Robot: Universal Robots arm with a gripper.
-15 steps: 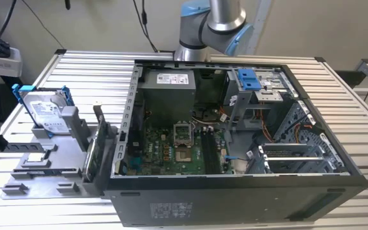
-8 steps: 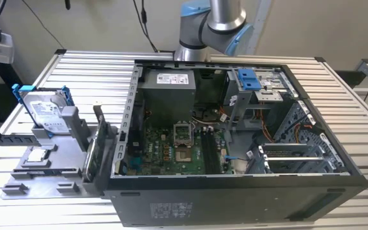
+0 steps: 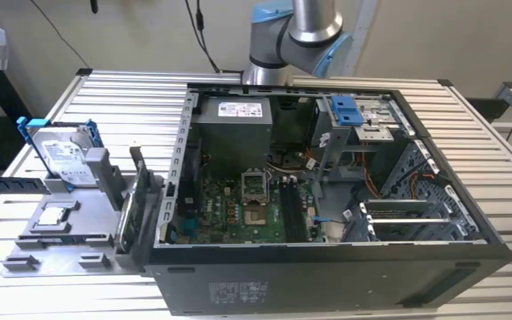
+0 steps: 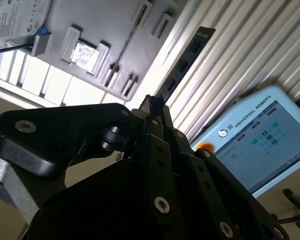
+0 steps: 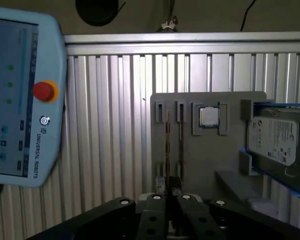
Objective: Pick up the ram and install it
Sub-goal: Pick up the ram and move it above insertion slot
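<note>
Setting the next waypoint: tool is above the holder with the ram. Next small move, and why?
Probably start translating toward the case. The tool looks shut on the ram, which sits clear of the holder, and the slots beside the socket look free.

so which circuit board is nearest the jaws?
The ram, the narrow dark stick with black chips: its near end sits between the jaws. The motherboard lies flat in the case; the larger card stands on the gray plate.
</note>
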